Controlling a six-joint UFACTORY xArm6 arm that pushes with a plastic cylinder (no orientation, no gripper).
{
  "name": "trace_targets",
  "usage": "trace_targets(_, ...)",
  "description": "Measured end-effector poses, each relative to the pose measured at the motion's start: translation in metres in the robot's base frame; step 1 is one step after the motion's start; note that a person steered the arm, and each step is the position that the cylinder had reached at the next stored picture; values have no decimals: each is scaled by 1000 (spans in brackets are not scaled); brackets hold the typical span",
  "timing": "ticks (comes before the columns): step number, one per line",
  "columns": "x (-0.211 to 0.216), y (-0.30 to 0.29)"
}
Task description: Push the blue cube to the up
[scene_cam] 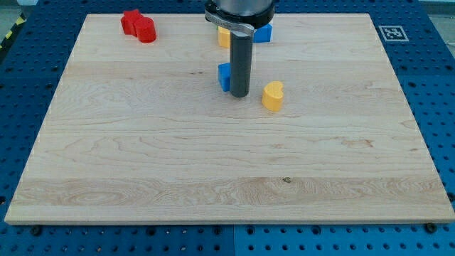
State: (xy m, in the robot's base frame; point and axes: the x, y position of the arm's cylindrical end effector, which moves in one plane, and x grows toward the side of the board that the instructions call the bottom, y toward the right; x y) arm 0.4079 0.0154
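The blue cube (225, 76) sits on the wooden board (178, 163) near the top centre, partly hidden behind the dark rod. My tip (239, 95) rests on the board just to the right of the cube and slightly below it, touching or nearly touching its right side. The rod rises from there to the arm's dark mount at the view's top.
A yellow heart-shaped block (272, 96) lies just right of the tip. A red block (138, 25) sits at the top left. A yellow block (223, 36) and another blue block (264, 33) peek out beside the arm's mount at the top.
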Motion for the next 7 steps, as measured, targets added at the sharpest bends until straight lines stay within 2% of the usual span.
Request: trace_targets(7, -19, -28)
